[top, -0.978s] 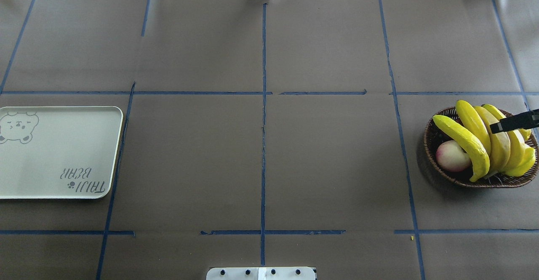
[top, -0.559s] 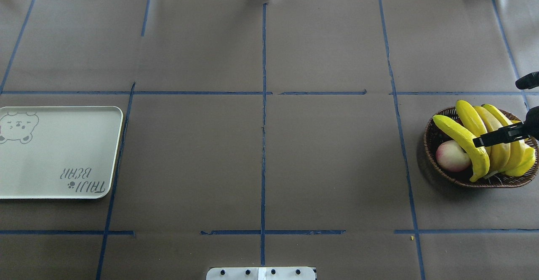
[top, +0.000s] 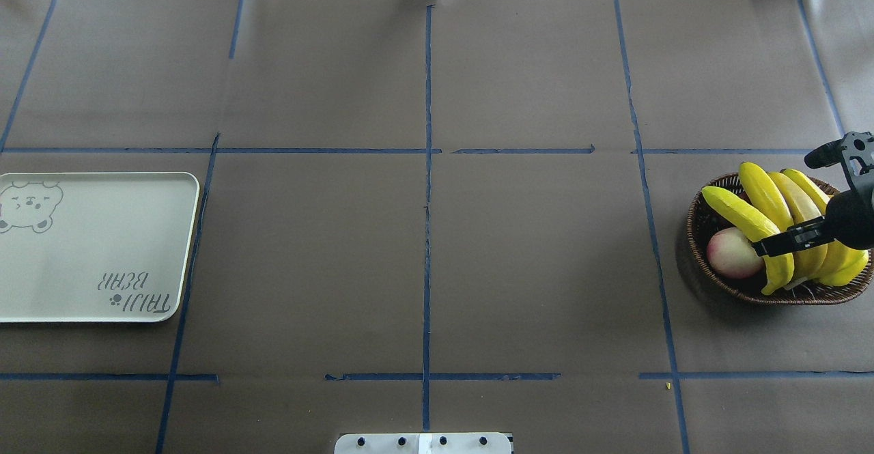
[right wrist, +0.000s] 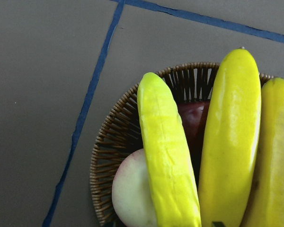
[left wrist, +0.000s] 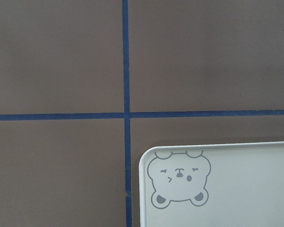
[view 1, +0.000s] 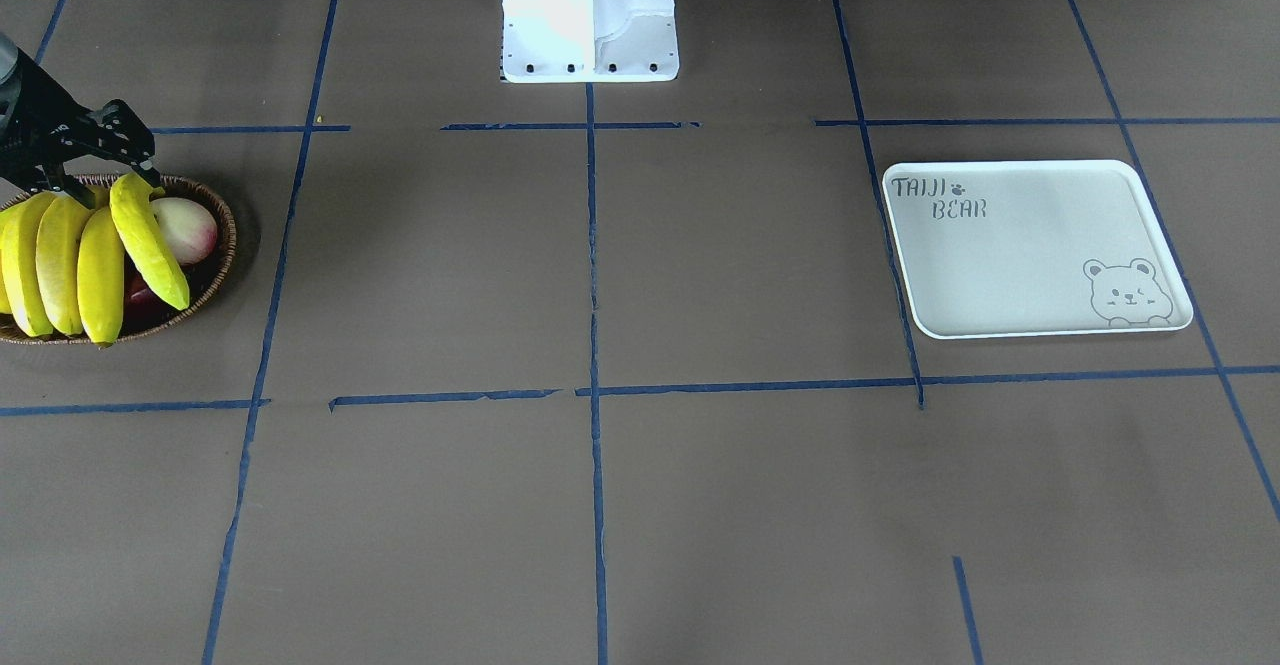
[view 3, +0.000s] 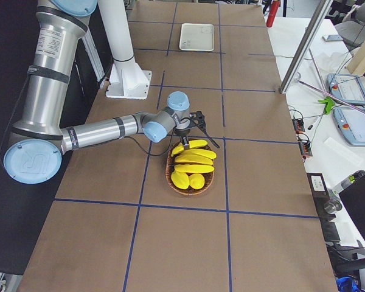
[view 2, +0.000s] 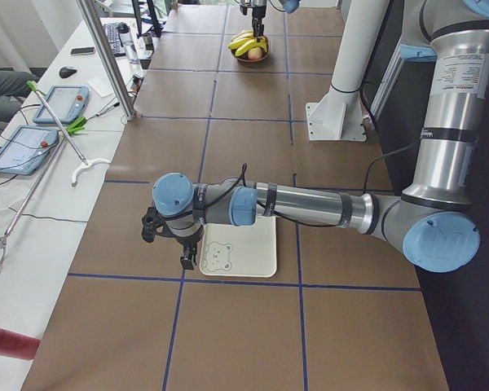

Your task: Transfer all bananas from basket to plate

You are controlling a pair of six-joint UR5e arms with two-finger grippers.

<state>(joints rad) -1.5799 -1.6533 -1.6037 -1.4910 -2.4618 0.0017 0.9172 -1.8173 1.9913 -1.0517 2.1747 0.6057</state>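
R gripper (top: 782,204) spread, prob. touching bananas (top: 734,210), in basket (top: 692,235)

I'm standing in a robotics lab: a left arm (view 2: 310,208) and a right arm (view 3: 103,131) of grey metal flank a white pedestal (view 1: 590,15) at a brown-papered table (top: 532,270) gridded with blue tape (top: 428,235), and a white side bench (view 2: 65,204) holds teach pendants (view 2: 62,103) beside an aluminium post (view 2: 106,57).

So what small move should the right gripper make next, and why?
Probably lower the right gripper a little around the banana beside the apple: its jaws look open above the basket, all four lie inside, and the plate holds none.
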